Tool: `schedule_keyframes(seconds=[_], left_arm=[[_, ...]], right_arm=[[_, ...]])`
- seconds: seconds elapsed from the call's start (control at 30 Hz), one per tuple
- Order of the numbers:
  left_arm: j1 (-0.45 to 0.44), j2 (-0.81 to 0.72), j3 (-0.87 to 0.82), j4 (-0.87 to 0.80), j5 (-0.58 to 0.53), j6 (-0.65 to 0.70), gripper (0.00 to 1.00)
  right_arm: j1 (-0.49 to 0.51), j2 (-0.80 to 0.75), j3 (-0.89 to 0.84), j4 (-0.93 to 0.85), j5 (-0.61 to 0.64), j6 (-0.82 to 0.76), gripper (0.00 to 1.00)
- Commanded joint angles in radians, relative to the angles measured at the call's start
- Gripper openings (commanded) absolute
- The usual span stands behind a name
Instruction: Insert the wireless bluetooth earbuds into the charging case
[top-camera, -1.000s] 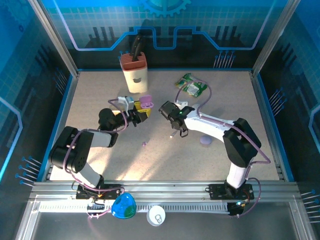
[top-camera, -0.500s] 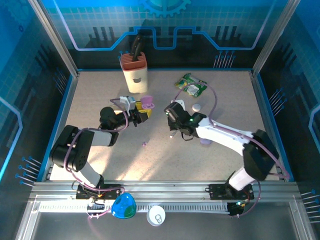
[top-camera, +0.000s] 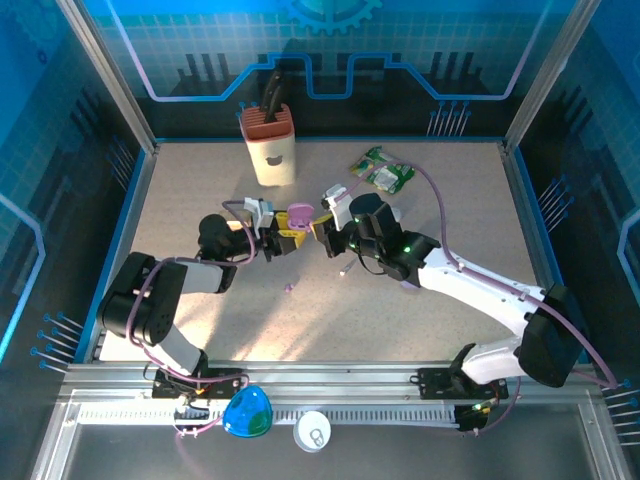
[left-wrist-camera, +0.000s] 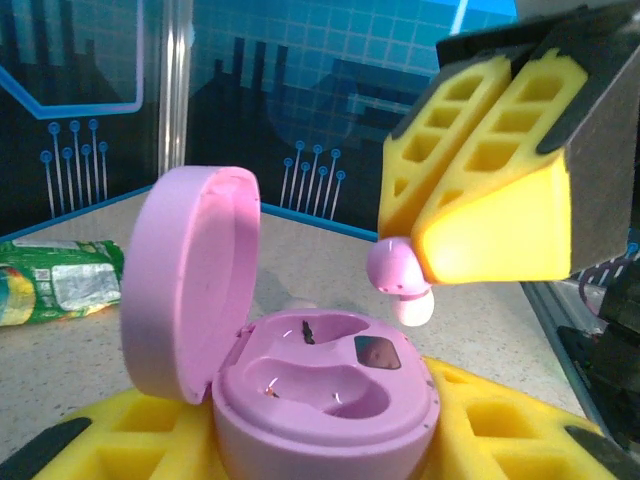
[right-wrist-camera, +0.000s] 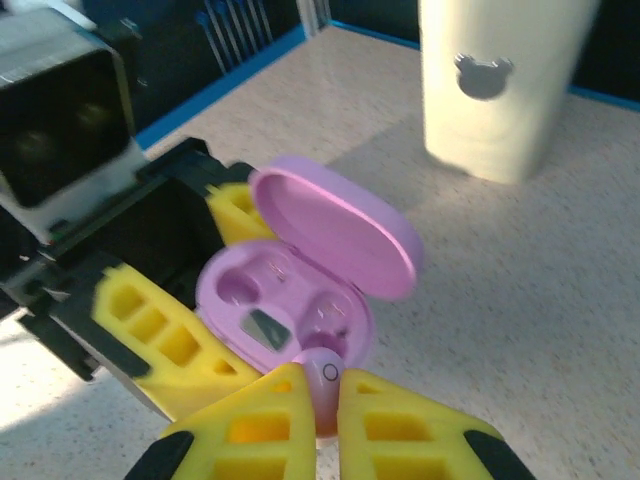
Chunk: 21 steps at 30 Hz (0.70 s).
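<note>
The lilac charging case (top-camera: 298, 214) stands with its lid up, and my left gripper (top-camera: 283, 238) is shut on its base. In the left wrist view both sockets of the case (left-wrist-camera: 330, 400) are empty, with my left gripper (left-wrist-camera: 320, 450) at the case's sides. My right gripper (top-camera: 323, 230) is shut on one lilac earbud (right-wrist-camera: 325, 385), which hangs just above the case's near rim (right-wrist-camera: 280, 300). That earbud (left-wrist-camera: 397, 275) pokes out of the right gripper (left-wrist-camera: 480, 190), its pale tip pointing down. My right gripper (right-wrist-camera: 325, 415) squeezes it between its yellow pads. Another tiny lilac earbud (top-camera: 289, 287) lies on the table.
A cream holder (top-camera: 270, 145) with a dark tool in it stands at the back, also in the right wrist view (right-wrist-camera: 500, 80). A green packet (top-camera: 382, 170) lies back right. A lilac pebble (top-camera: 412, 282) rests beside the right arm. A blue object (top-camera: 247, 413) sits on the front rail.
My right arm has swung left and stretched out, bringing the earbud up to the open case. The left gripper and the case have barely shifted.
</note>
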Motion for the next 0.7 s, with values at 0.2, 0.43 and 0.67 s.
schedule_keyframes(seconds=[0.2, 0.43, 0.67], left_arm=[[-0.009, 0.007, 0.005, 0.070, 0.083, -0.024, 0.40], [-0.009, -0.014, -0.005, 0.071, 0.093, -0.016, 0.41], [-0.009, -0.029, -0.006, 0.073, 0.059, -0.017, 0.41]], right_arm=[[0.012, 0.036, 0.050, 0.026, -0.029, -0.059, 0.11], [0.009, 0.062, 0.054, 0.032, -0.023, -0.058, 0.11], [0.008, 0.070, 0.037, 0.026, -0.018, -0.051, 0.12]])
